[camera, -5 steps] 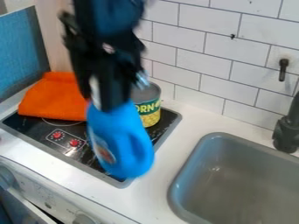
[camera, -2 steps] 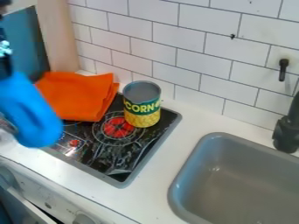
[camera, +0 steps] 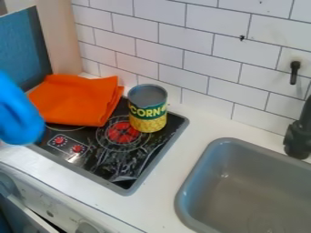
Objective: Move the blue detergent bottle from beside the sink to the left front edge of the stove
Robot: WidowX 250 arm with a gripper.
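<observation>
A: Landmark?

B: Cooktop (camera: 103, 159), black, grey-edged, set into the white counter (camera: 159, 182).

A: Blue bottle (camera: 18, 113)?

B: One, cut off by the view's edge, across the cooktop's left corner as seen; whether it touches anything beneath, unclear.

A: Claw?

B: Opening and grip: I can't tell how wide it stands or whether it has hold of the bottle.

A: On the cooktop?

B: Corn can (camera: 147, 109), one, upright, just inside the rear edge, beside the red burner (camera: 122, 132). Orange cloth (camera: 76, 100), one, folded, lying over the rear left part and beyond the edge. Two red dials (camera: 59, 141), printed, front left.

A: Margins?

B: Right of the cooktop, a white counter strip, then the grey sink (camera: 209, 182). Behind it, a narrower strip, then tiled wall (camera: 209, 27).
</observation>
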